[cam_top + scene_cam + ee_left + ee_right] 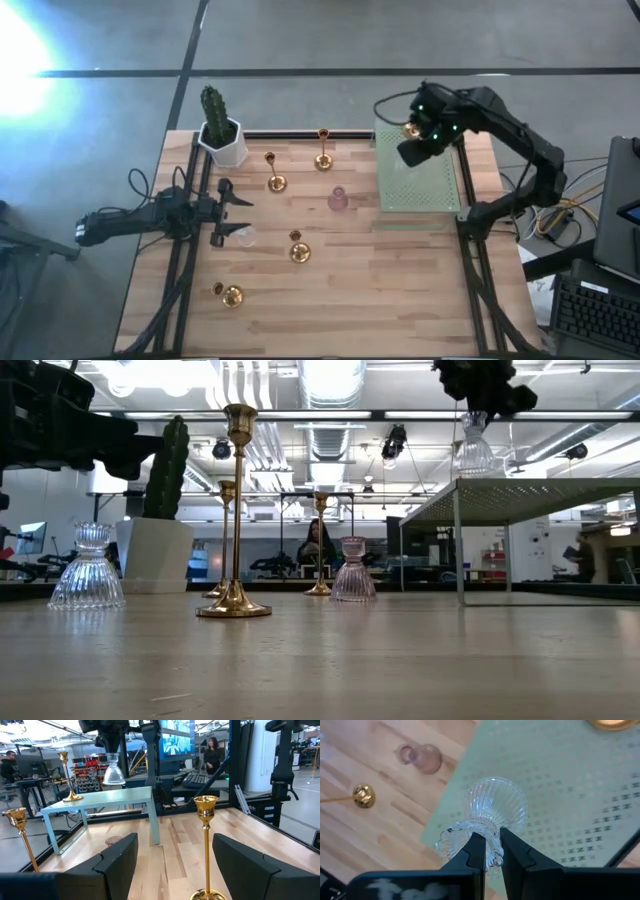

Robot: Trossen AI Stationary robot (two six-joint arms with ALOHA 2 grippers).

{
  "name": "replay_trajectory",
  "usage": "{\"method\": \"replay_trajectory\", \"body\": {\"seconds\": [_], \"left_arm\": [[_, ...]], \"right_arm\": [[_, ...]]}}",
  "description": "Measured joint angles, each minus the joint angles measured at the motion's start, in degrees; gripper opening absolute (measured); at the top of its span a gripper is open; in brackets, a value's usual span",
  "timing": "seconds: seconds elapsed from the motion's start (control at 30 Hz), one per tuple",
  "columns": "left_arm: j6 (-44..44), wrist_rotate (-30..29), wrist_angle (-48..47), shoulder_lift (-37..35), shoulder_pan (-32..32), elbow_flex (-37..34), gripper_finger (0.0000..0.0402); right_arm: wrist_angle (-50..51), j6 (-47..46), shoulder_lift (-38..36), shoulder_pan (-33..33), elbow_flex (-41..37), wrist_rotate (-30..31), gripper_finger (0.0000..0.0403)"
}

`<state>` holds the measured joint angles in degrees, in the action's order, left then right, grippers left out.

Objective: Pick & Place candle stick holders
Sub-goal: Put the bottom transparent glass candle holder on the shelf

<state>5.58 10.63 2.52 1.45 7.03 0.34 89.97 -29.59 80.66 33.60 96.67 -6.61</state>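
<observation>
My right gripper is shut on a clear ribbed glass holder over the raised green perforated mat, toward its near left corner. A gold holder stands on the mat behind it. My left gripper waits open and empty at the table's left; a second clear glass holder stands just beside it. Gold holders stand on their round bases on the wood, and another is near the front left. A pink glass holder stands mid-table. My right gripper pinches the scalloped top rim of the clear glass holder between its two fingers. One finger seems to stand inside the cup and the other outside. The fingers point down from above. The holder hangs upright, its wide base just above the mat.
A white pot with a green cactus stands at the table's far left corner. Black frame rails run along both sides of the table. Bare wood lies at the near right. A person is in the room beyond.
</observation>
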Motion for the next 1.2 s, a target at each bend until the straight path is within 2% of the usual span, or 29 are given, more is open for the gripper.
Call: {"method": "replay_trajectory", "body": {"seconds": [0.47, 0.7, 0.93, 1.2], "left_arm": [[0.0, 0.0, 0.0, 0.0, 0.0, 0.0, 0.0262], [0.0, 0.0, 0.0, 0.0, 0.0, 0.0, 0.0262], [0.0, 0.0, 0.0, 0.0, 0.0, 0.0, 0.0262], [0.0, 0.0, 0.0, 0.0, 0.0, 0.0, 0.0262]], "right_arm": [[0.1, 8.0, 1.6, 14.1, -0.8, -1.5, 0.0024], [0.0, 13.2, 4.8, 16.3, -1.1, -2.8, 0.0024], [-1.9, 15.5, 5.7, 17.0, -1.1, 2.1, 0.0024], [-2.6, 15.5, 5.8, 18.8, -1.1, 2.1, 0.0024]]}}
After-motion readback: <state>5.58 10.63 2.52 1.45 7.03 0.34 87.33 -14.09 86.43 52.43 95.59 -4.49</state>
